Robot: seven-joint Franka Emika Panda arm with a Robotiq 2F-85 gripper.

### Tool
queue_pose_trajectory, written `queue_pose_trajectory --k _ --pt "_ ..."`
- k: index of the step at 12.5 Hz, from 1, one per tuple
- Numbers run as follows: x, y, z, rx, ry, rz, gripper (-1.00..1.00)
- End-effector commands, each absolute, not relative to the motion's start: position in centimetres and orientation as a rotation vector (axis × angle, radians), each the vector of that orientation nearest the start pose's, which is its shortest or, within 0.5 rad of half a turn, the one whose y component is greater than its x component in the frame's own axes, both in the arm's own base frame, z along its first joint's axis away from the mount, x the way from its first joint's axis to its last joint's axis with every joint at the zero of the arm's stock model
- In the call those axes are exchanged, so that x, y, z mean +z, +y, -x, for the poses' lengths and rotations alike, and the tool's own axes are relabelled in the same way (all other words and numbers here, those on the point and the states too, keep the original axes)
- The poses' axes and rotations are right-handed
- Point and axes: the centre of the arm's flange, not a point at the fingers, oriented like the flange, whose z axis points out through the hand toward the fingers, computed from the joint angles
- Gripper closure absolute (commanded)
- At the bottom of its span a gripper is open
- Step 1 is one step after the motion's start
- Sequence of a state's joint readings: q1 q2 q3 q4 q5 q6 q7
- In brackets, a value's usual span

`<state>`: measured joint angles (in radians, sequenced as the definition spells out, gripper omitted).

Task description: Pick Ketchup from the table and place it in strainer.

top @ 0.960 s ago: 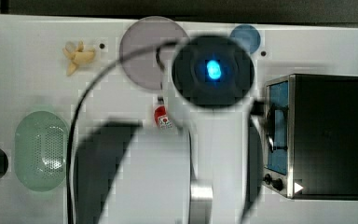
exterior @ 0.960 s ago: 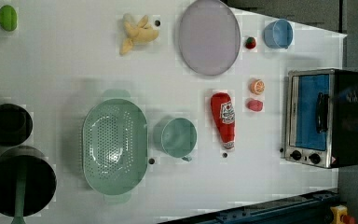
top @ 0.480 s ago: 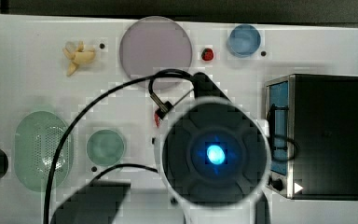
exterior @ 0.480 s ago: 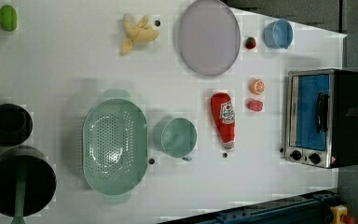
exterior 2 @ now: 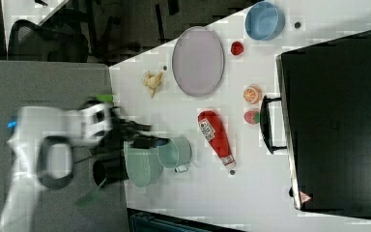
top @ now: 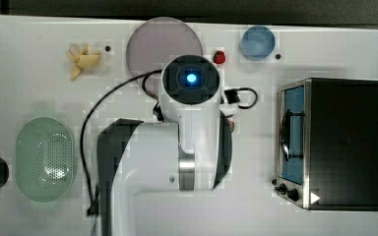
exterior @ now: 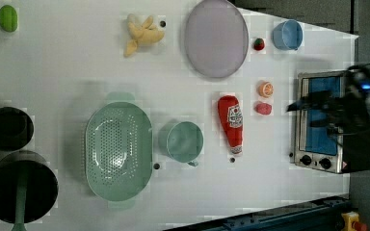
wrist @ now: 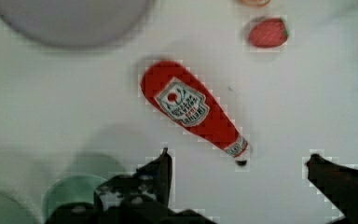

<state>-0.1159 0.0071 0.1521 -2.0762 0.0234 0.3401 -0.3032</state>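
Observation:
The Ketchup (exterior: 231, 124), a red tapering bottle with a white cap end, lies flat on the white table between the green cup and the toaster oven; it also shows in the right view (exterior 2: 216, 133). In the wrist view my gripper (wrist: 239, 163) is open, its dark fingertips (wrist: 164, 163) far apart, hovering above the table with the Ketchup (wrist: 191, 109) just ahead and its cap end between the tips. Nothing is held. The strainer (exterior: 119, 150), a pale green oval basket, stands beyond the cup (top: 45, 158). In the top view my arm (top: 191, 78) covers the Ketchup.
A green cup (exterior: 185, 141) sits between strainer and Ketchup. A greyish-purple plate (exterior: 216, 37), a blue bowl (exterior: 287, 34), a strawberry (exterior: 263, 108) and an orange slice (exterior: 265, 89) lie near. A toaster oven (exterior: 325, 120) stands at the left view's right; black pots (exterior: 21, 185) at the left view's left.
The arm has swung about over the table's middle in the top view and has come into sight over the oven in the left view. The Ketchup and strainer have not moved.

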Motion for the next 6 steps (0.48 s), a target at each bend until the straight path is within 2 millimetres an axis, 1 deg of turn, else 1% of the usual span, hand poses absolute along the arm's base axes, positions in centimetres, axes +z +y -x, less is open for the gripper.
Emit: queue_pose_trajectory --k 1,4,5,6 --pt "37.9 2.7 -52.7 0.209 0.132 3.113 -1.00" --pt "33.1 2.7 -52.6 0.125 -0.205 3.094 -1.00" --pt "31.4 2.8 -52.3 0.117 -0.290 3.083 -1.00" --pt "29.7 2.9 -52.0 0.120 -0.323 3.076 -1.00"
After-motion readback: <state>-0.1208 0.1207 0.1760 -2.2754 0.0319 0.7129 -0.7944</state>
